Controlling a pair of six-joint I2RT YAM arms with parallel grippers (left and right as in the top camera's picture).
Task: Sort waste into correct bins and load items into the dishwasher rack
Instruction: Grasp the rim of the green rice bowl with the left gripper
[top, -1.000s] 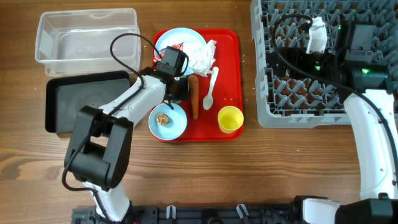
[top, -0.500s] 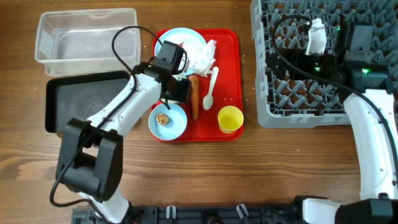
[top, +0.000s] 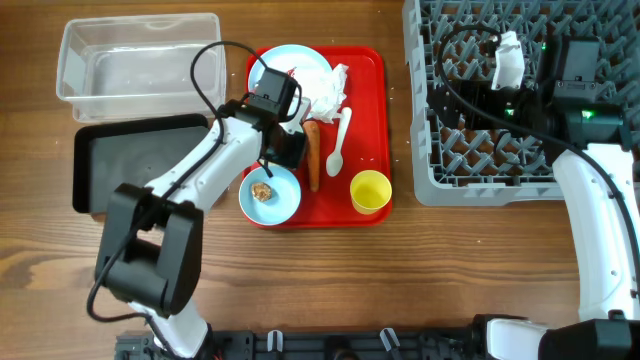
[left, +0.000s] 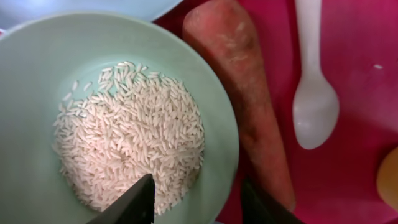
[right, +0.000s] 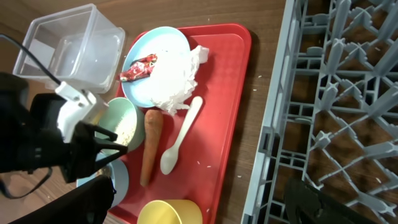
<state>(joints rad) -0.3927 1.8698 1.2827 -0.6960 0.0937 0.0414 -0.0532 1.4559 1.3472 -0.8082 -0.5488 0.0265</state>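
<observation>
My left gripper (left: 196, 190) is open and straddles the right rim of the pale green bowl (left: 37, 74), one finger inside over the loose white rice (left: 130, 143), one outside by the orange carrot (left: 249, 93). In the overhead view the gripper (top: 285, 148) hides that bowl. The white spoon (top: 339, 140) and yellow cup (top: 370, 191) lie on the red tray (top: 370, 75). The light blue bowl (top: 283, 200) holds a brown scrap (top: 262, 190). The napkin (top: 325, 92) and red wrapper (right: 140, 67) sit on the blue plate (top: 280, 60). My right gripper (right: 202, 202) is open and empty over the rack (top: 520, 170).
The clear tub (top: 140, 55) stands at the back left, with the black tray (top: 130, 165) just in front of it, both left of the red tray. The grey rack fills the back right. A few rice grains lie on the red tray and the wood.
My left arm's elbow has swung and its gripper has shifted slightly over the green bowl. The right arm has not moved.
</observation>
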